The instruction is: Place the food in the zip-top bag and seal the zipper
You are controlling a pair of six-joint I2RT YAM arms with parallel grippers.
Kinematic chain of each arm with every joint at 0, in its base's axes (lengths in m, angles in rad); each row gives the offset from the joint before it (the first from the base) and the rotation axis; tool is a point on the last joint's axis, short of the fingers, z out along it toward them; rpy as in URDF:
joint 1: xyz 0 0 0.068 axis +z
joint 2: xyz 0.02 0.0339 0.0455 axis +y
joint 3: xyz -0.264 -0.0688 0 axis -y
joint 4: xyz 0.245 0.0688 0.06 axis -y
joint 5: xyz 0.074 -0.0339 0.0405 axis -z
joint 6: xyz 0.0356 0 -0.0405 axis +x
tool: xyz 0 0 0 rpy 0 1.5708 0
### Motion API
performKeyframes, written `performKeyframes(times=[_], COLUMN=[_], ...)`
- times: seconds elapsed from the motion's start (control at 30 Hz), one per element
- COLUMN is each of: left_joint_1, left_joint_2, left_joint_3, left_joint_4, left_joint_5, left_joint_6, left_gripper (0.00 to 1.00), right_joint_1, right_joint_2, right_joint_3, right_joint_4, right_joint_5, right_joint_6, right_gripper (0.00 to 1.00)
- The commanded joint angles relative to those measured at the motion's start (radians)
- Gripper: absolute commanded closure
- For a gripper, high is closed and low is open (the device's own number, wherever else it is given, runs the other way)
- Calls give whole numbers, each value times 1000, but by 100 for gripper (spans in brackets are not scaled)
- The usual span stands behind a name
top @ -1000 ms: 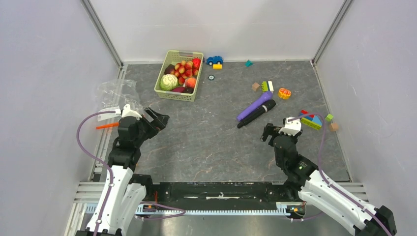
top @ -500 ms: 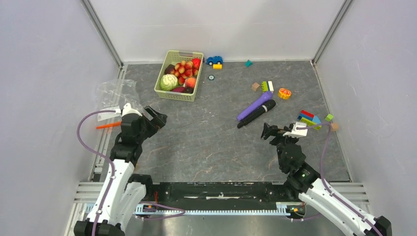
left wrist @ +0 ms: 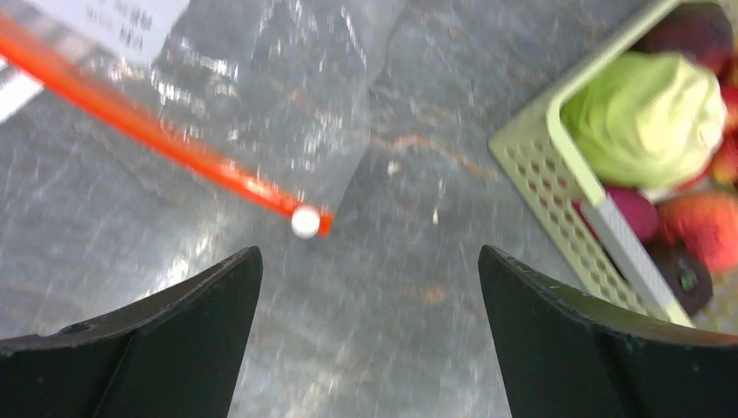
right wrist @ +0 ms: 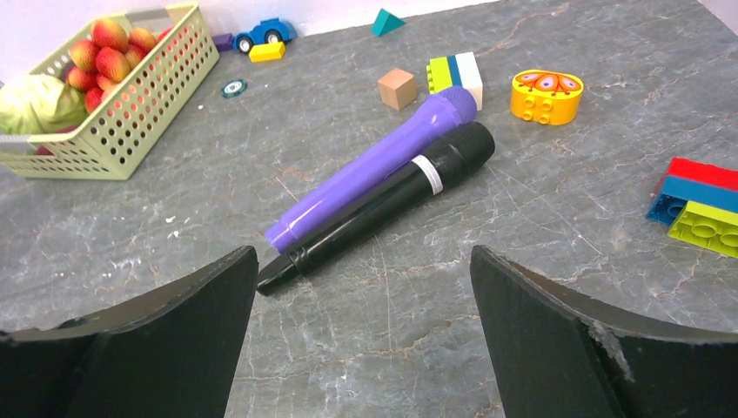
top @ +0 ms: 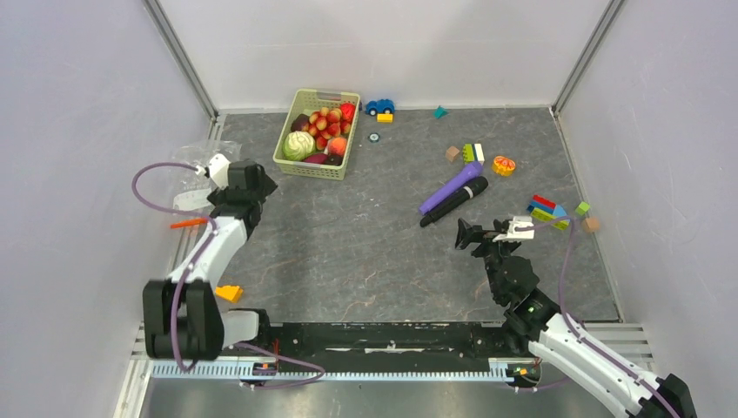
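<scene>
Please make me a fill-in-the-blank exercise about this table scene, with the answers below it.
1. The food lies in the light-green ____.
2. Beside the purple microphone lies a ____ one.
3. The left gripper and the right gripper are both ____.
4. The zipper of the zip-top bag shows in the ____ wrist view.
Missing words: basket, black, open, left.

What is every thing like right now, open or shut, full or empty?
left gripper: open, empty.
right gripper: open, empty.
basket: upright, holding the food.
zip-top bag: lying down, no food seen inside.
zipper: can't tell if sealed.
purple microphone and black microphone: lying side by side.
</scene>
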Motion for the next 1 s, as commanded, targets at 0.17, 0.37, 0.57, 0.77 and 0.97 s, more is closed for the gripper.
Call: performKeyframes(times=[0.17, 0.37, 0.57, 0.77, 0.97], left_joint_1=[79, 157, 184, 186, 186], left_joint_2=[350, 452, 570, 641, 638], left_joint_3=[289, 334, 410, 472, 452], left_joint_4=[144, 172, 112, 25, 41], left_joint_5=[-226, -137, -33, -82, -54], left_joint_6=[116, 173, 181, 194, 194], left_gripper=[0, 0, 0, 10, 51], right_joint_1=[2, 2, 1, 2, 2], right_joint_2=[91, 114, 143, 135, 94], right_joint_3=[25, 3, 13, 15, 8], right_joint_4=[74, 141, 153, 149, 132], right_joint_5=[-31, -55, -90, -102, -103], right_joint_6=[-37, -37, -18, 0, 9], right_gripper=[2, 2, 2, 2, 2])
